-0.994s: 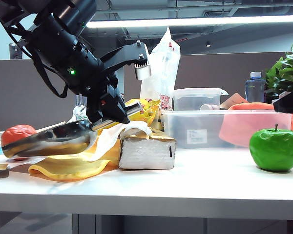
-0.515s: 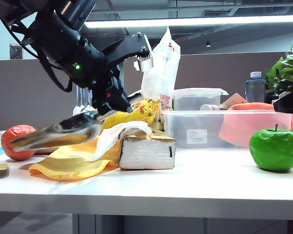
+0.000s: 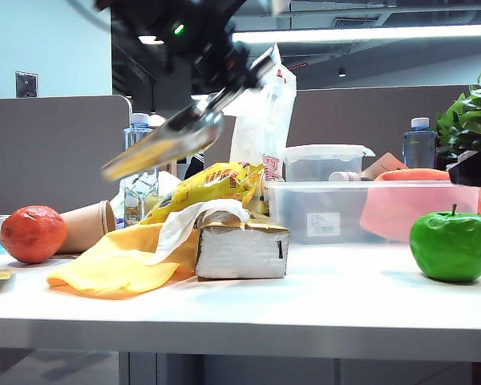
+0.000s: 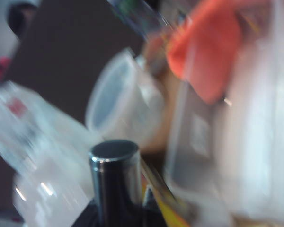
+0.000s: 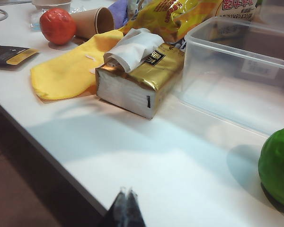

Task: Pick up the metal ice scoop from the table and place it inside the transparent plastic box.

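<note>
Left gripper [image 3: 228, 64]: clamped tight on the handle of the scoop [image 3: 164, 143], up high near the top of the outside view. Held the scoop in the air, well above the table [image 3: 305, 293], with the bowl tipped down toward the left side. Right gripper [image 5: 126, 201]: pinched together on nothing, parked low by the front edge of the table, well apart from the scoop.

Looked like the carrying step: scoop picked up, not yet in the box [image 3: 305, 210]. Found the box off to the right, behind the tissue pack [image 3: 240, 249] and near the green apple [image 3: 451, 245]. Probably needed next a swing to the right, over the tissue pack, then a slow drop inside the rim before letting go.

Saw the whole scoop and how high it hung only from the outside view. Got a very blurry left wrist view, with just the round end of the handle [image 4: 114, 158] up close. Saw no scoop in the right wrist view, but nothing inside the part of the box shown there.
</note>
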You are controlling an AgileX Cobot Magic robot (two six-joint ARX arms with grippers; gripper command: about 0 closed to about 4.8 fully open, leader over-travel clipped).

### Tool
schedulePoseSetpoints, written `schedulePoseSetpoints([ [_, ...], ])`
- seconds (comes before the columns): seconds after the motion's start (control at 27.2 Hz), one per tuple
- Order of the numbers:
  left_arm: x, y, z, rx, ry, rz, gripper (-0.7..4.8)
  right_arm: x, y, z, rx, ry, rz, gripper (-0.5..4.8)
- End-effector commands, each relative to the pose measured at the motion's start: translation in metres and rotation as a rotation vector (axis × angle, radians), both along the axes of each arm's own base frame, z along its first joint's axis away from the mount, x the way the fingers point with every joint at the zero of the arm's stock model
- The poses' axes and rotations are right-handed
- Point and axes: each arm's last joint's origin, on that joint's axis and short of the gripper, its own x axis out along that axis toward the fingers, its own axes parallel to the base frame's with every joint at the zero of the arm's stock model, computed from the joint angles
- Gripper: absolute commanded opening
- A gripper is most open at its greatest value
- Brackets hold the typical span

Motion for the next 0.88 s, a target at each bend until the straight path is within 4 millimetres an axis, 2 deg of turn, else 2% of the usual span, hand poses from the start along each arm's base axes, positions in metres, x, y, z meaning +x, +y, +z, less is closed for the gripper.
schedulePoseSetpoints([
  [0.04, 0.017, -0.016, 0.017, -0.004, 0.016, -0.037, -0.06, 0.0, 0.0, 0.002, 0.015, -0.015, -0.004, -0.01],
  [0.26, 0.05, -0.072, 0.034, -0.065, 0.047, -0.094, -0.06, 0.004, -0.004, 0.002, 0.014, -0.015, -0.049, -0.01],
  [0.4, 0.06, -0.112, 0.033, -0.066, 0.046, -0.143, -0.06, 0.007, -0.01, 0.003, 0.021, -0.024, -0.113, -0.01],
  [0.55, 0.065, -0.143, 0.02, -0.058, 0.055, -0.179, -0.06, 0.011, -0.02, 0.007, 0.043, -0.055, -0.212, -0.01],
  [0.66, 0.066, -0.16, 0.009, -0.054, 0.061, -0.201, -0.06, 0.013, -0.029, 0.01, 0.062, -0.088, -0.3, -0.01],
  [0.88, 0.072, -0.178, -0.011, -0.053, 0.059, -0.22, -0.06, 0.016, -0.046, 0.013, 0.076, -0.132, -0.466, -0.01],
])
